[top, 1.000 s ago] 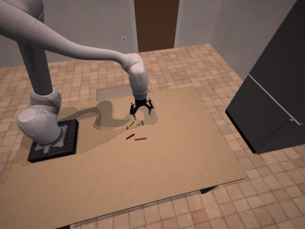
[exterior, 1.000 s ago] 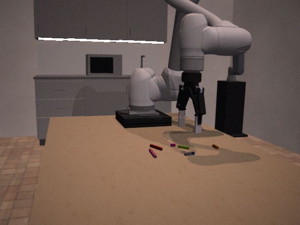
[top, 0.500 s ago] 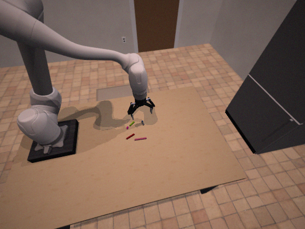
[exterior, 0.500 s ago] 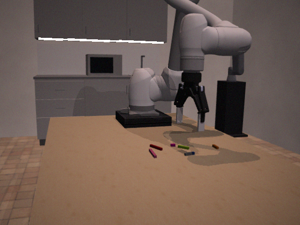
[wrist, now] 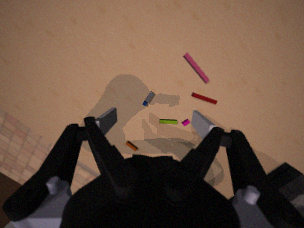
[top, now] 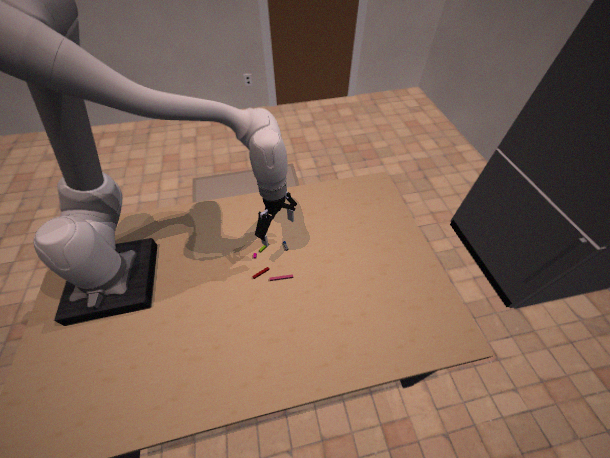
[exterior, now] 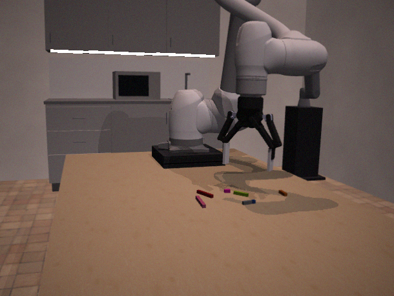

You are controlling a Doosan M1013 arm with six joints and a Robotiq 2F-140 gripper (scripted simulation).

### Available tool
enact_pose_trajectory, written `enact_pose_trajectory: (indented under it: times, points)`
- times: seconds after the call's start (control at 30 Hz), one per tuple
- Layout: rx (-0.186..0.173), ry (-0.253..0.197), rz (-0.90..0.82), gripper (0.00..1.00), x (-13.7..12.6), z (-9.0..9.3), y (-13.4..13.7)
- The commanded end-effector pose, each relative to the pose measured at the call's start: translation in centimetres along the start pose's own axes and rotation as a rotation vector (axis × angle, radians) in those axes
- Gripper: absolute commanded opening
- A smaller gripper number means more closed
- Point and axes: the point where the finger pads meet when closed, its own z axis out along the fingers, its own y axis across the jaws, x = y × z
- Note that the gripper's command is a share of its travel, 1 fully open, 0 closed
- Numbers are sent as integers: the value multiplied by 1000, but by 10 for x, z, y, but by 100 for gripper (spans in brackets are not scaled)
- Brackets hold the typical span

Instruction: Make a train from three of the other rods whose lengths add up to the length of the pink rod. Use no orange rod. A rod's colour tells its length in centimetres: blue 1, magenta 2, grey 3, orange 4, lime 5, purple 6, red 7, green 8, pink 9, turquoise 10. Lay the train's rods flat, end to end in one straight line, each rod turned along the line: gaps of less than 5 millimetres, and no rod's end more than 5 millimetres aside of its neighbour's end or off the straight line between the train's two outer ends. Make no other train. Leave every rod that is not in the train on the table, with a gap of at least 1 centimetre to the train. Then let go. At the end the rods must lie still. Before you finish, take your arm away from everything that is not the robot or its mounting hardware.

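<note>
Rods lie scattered near the middle of the tabletop (top: 350,320), somewhat toward the far edge in the top view, the edge nearest the door. The gripper (exterior: 248,161) hangs above them with its jaws spread to their widest and nothing between them; its pale fingertips (exterior: 226,153) are well clear of the wood.

The pink rod (top: 281,277) lies flat, and the red rod (top: 260,272) sits just beside its end on the arm-base side, the two apart and at an angle to each other. Farther toward the far edge sit the magenta rod (top: 254,255) and the lime rod (top: 262,248), close to each other but, in the exterior view, with a small gap between them. Near these lie the grey rod (exterior: 247,202) and the small blue rod (exterior: 254,201); they lie end to end in one short line and appear to touch. The orange rod (exterior: 283,192) lies by itself, well apart from the others, under the arm's shadow and hidden by the gripper in the top view.

The arm stands on a black base plate (top: 145,300) near the tabletop's corner on the same side as the rods' far edge.
</note>
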Motion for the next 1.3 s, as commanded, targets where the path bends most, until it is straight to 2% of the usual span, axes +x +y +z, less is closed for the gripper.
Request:
enact_pose_trajectory:
  times: [0.0,0.2,0.27,0.3,0.77,0.83,0.9,1.1,1.27]
  points:
    - [9,-8,-167,100,-5,1,4]
    - [10,-7,-413,100,-14,4,11]
    - [10,-7,-413,100,-14,4,11]
    - [10,-6,-519,100,-17,5,13]
    - [12,-3,-1076,100,-36,11,29]
    - [12,-3,-1076,100,-36,11,29]
    - [12,-3,-1219,100,-41,12,33]
    - [13,-1,-1452,100,-49,15,39]
    - [13,-1,-1551,100,-52,16,42]
